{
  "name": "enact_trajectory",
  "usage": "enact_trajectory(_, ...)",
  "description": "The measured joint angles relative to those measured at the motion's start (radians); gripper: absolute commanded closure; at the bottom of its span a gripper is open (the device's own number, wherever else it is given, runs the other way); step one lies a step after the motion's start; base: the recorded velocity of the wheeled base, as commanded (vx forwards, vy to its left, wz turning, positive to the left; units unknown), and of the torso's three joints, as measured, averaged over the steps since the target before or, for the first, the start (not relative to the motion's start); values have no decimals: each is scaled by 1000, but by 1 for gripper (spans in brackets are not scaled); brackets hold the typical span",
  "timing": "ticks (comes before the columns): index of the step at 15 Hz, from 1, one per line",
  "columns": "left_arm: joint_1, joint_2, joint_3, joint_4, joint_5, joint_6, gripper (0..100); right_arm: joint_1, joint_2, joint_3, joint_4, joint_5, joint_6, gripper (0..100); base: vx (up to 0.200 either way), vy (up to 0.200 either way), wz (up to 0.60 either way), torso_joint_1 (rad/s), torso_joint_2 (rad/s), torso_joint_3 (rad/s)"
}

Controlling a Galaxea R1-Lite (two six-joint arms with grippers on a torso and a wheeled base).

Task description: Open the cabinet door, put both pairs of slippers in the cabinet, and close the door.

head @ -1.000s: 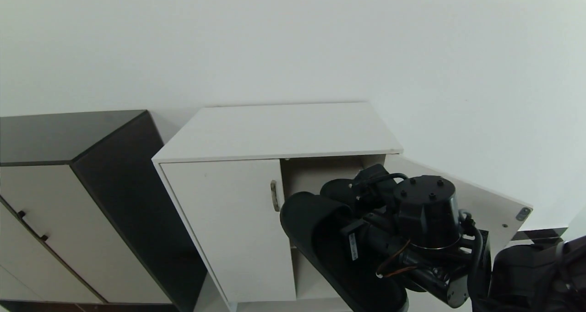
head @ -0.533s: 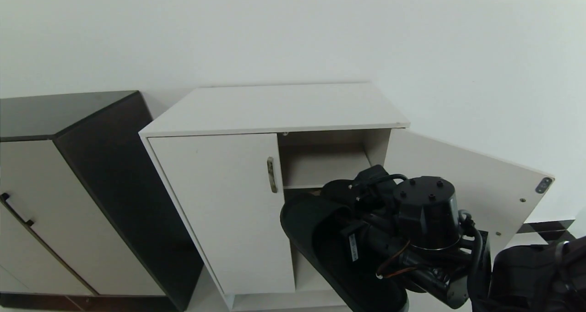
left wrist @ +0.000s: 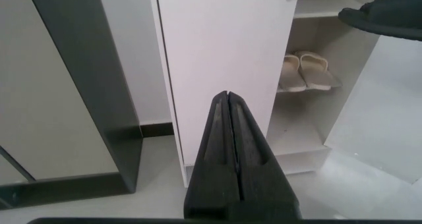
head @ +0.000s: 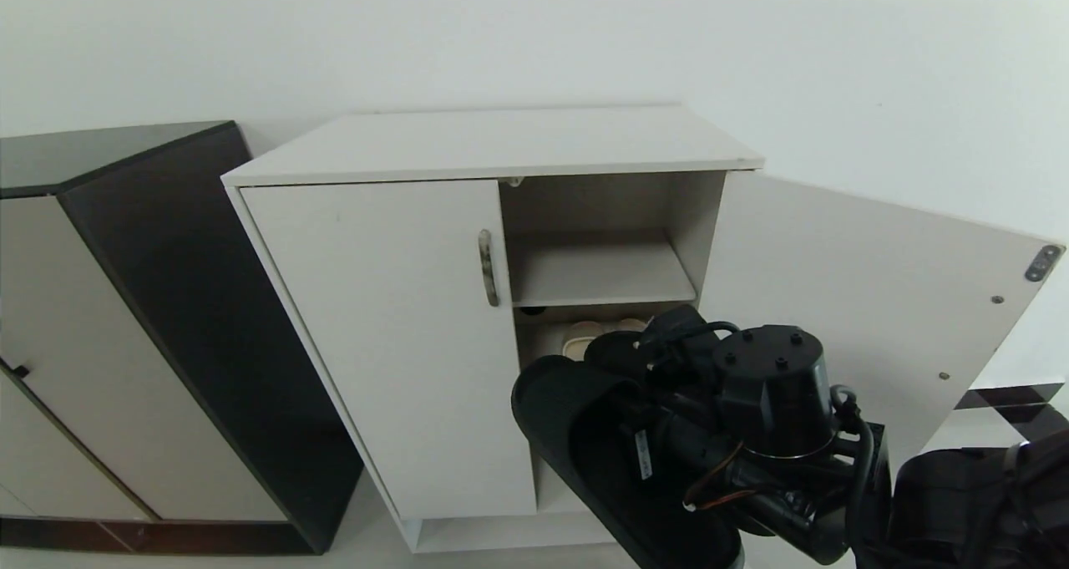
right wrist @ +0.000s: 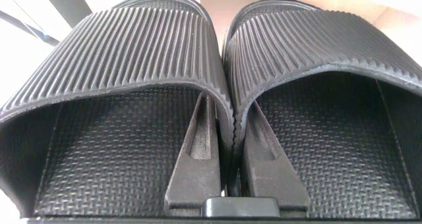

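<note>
The white cabinet stands against the wall with its right door swung open and its left door shut. A beige pair of slippers lies on the lower shelf, toes inward. My right gripper is shut on the inner walls of the black pair of slippers, held side by side just in front of the open compartment. My left gripper is shut on nothing, low and in front of the closed left door.
A dark cabinet with pale fronts stands close to the left of the white one. An upper shelf inside the open side is bare. The pale floor lies in front.
The head camera has shifted, so the cabinet sits higher in the picture and its inside with the beige slippers has come into sight. The right gripper still holds the black slippers.
</note>
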Motion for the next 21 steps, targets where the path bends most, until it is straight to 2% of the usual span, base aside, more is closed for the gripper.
enact_trajectory(7,0,0,0,0,0,0,100,0,3,1,0,0,1,100,0,0,0,-55,426,370)
enact_trajectory(10,0,0,0,0,0,0,100,0,17,1,-25,-10,-32,100,0,0,0,-2,124,110)
enact_trajectory(11,0,0,0,0,0,0,100,0,24,3,-42,-23,-50,100,0,0,0,0,0,0)
enact_trajectory(13,0,0,0,0,0,0,100,1,54,-16,-65,-155,-81,100,0,0,0,0,0,0)
enact_trajectory(15,0,0,0,0,0,1,100,8,90,-122,-14,-283,-62,100,0,0,0,0,0,0)
enact_trajectory(19,0,0,0,0,-1,4,100,17,136,-447,312,-499,78,100,0,0,0,0,0,0)
enact_trajectory(21,0,0,0,0,-1,3,100,21,153,-605,435,-573,111,100,0,0,0,0,0,0)
